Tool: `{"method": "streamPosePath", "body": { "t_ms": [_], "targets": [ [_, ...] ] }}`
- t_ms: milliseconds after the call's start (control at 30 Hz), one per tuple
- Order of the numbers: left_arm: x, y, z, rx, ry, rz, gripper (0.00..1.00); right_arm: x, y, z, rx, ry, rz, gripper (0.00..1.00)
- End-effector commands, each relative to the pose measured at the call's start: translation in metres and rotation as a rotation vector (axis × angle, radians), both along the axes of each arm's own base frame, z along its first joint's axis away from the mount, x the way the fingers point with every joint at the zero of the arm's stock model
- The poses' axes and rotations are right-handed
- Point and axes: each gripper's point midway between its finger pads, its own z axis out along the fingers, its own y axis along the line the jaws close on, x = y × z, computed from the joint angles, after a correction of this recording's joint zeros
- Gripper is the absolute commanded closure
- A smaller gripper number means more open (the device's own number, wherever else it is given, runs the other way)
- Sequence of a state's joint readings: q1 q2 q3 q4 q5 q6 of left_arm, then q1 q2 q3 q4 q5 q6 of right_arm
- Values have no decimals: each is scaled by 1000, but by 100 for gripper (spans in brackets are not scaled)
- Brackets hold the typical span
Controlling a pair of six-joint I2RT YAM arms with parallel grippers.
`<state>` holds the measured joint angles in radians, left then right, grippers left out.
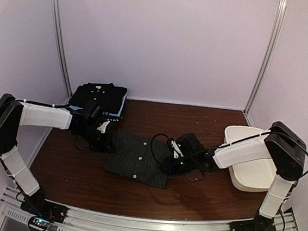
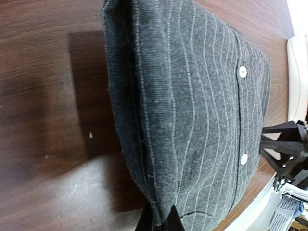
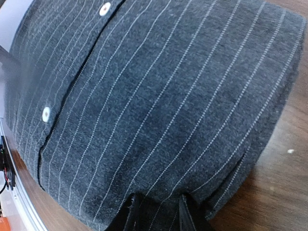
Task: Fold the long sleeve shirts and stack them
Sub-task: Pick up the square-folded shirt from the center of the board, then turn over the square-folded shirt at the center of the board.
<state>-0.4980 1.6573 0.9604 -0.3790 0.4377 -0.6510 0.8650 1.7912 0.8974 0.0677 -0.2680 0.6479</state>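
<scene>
Shows the charcoal pinstriped shirt (image 1: 139, 159) folded into a flat rectangle near the middle of the brown table (image 1: 189, 198), placket up with 3 white buttons in the top view. Clamped at its left edge by the left gripper (image 2: 160, 222), fingers closed on the fold, and at its right edge by the right gripper (image 3: 159, 214), cloth bunched between its 2 fingers. Has the stack of folded shirts (image 1: 98, 96), black over light blue, at the back left, well apart from the white tub (image 1: 254, 174) at the right.
</scene>
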Motion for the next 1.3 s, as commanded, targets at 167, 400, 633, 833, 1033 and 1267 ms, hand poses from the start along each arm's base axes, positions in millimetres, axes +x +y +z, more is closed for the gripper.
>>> {"method": "streamPosePath", "body": {
  "t_ms": [167, 400, 633, 833, 1033, 1267],
  "targets": [
    [-3, 50, 35, 132, -88, 68, 100, -29, 57, -16, -46, 15, 115, 70],
    [4, 72, 88, 211, -195, 64, 100, -31, 99, 3, 55, 17, 167, 70],
    [9, 77, 114, 250, -239, 27, 100, 13, 96, 9, 105, 8, 77, 69],
    [14, 70, 124, 230, -252, -8, 100, 37, 106, -2, 92, 6, 46, 70],
    [22, 61, 135, 201, -264, -30, 100, 54, 126, -14, 74, 3, 52, 71],
    [32, 47, 170, 130, -313, -45, 100, 39, 163, -25, 108, 49, 100, 75]
  ]
}}
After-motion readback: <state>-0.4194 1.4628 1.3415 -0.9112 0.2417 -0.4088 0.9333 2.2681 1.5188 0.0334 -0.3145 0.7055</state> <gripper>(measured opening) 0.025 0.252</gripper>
